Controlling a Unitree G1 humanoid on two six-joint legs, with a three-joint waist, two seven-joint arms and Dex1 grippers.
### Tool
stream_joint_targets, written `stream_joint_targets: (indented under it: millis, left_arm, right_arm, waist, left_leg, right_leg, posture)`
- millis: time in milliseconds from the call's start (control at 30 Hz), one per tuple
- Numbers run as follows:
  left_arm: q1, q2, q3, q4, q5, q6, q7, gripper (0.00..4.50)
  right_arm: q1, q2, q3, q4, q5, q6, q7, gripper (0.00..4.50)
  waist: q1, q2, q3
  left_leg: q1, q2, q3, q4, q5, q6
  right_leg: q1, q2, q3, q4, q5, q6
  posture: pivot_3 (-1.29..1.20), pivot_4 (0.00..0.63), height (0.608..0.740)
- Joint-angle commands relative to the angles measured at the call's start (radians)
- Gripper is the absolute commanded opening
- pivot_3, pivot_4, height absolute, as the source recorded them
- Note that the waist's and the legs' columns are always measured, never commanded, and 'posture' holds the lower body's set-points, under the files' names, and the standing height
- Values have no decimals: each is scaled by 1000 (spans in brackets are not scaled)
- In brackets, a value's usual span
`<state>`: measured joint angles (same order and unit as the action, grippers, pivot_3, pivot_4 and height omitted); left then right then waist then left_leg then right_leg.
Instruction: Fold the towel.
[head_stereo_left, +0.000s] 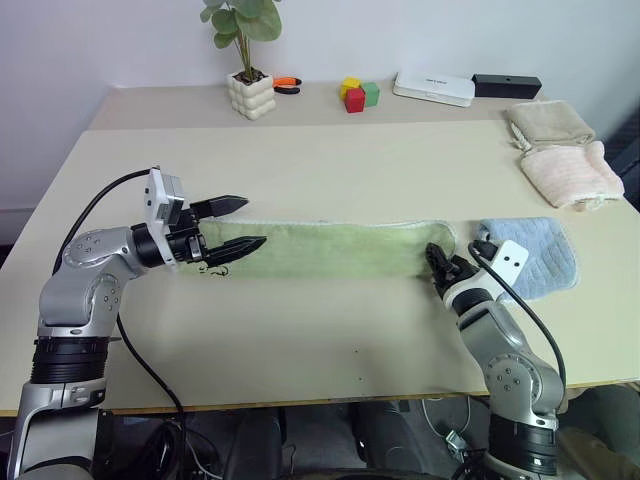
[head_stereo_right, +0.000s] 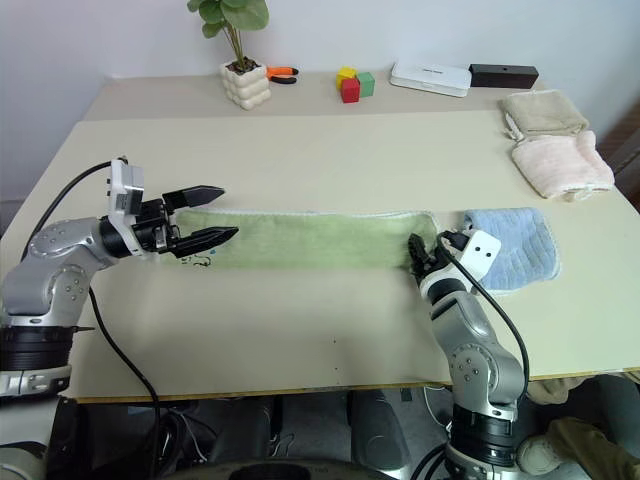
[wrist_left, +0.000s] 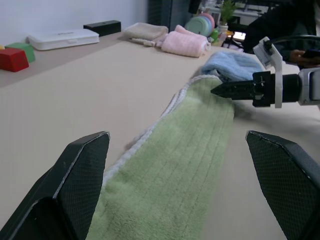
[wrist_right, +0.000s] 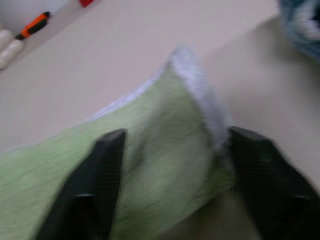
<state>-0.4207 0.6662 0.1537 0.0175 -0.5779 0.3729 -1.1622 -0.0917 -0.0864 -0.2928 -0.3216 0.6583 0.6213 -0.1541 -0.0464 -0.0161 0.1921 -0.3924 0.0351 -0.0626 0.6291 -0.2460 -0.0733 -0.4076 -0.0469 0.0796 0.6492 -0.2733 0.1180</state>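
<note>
The towel (head_stereo_left: 330, 250) is light green with a whitish edge and lies as a long narrow strip across the middle of the table (head_stereo_left: 300, 340). My left gripper (head_stereo_left: 254, 222) hovers well above the strip's left end, pointing along it, open with nothing between its fingers. My right gripper (head_stereo_left: 437, 256) is at the strip's right end. In the right wrist view its fingers (wrist_right: 107, 165) sit on either side of the towel's bunched end (wrist_right: 175, 125), closing on it. The left wrist view shows the strip (wrist_left: 175, 170) running away to the right gripper (wrist_left: 235, 90).
A light blue towel (head_stereo_left: 535, 255) lies just right of the green one, beside my right arm. Pink (head_stereo_left: 570, 172) and beige (head_stereo_left: 548, 122) folded towels sit at the far right. Along the back stand a potted plant (head_stereo_left: 250, 95), coloured blocks (head_stereo_left: 357, 94), a white box (head_stereo_left: 433, 87) and a black box (head_stereo_left: 506, 85).
</note>
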Motion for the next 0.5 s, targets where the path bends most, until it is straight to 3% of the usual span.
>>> stream_joint_targets:
  millis: [33, 100, 267, 367, 500]
  left_arm:
    - [1, 9, 32, -9, -6, -26, 5, 4500]
    - [1, 9, 32, -6, -7, -30, 7, 4500]
    - [0, 11, 31, 6, -4, -40, 6, 4500]
    - [-1, 12, 32, 14, -3, -46, 5, 4500]
    - [-8, 11, 32, 26, -1, -55, 12, 4500]
  right_arm:
    - [-27, -4, -9, 1, -7, -9, 10, 990]
    - [-32, -6, -14, 0, -11, -8, 12, 39]
    - [-49, -74, 26, -60, -60, 6, 46, 39]
    - [-78, -181, 146, -114, -177, -27, 126, 39]
    - [-157, -264, 215, -98, -307, -77, 158, 39]
  waist:
    - [0, 0, 0]
    - [0, 0, 0]
    - [1, 0, 0]
    - [-1, 1, 0]
    - [-3, 0, 0]
  left_leg:
    - [0, 0, 0, 0, 0, 0]
    - [0, 0, 0, 0, 0, 0]
    - [0, 0, 0, 0, 0, 0]
    - [0, 0, 0, 0, 0, 0]
    - [0, 0, 0, 0, 0, 0]
  right_leg:
    - [0, 0, 0, 0, 0, 0]
    - [0, 0, 0, 0, 0, 0]
    - [0, 0, 0, 0, 0, 0]
    - [0, 0, 0, 0, 0, 0]
    - [-1, 0, 0, 0, 0, 0]
  posture:
    - [0, 150, 740]
    - [0, 150, 740]
    - [0, 150, 740]
    - [0, 150, 740]
    - [0, 150, 740]
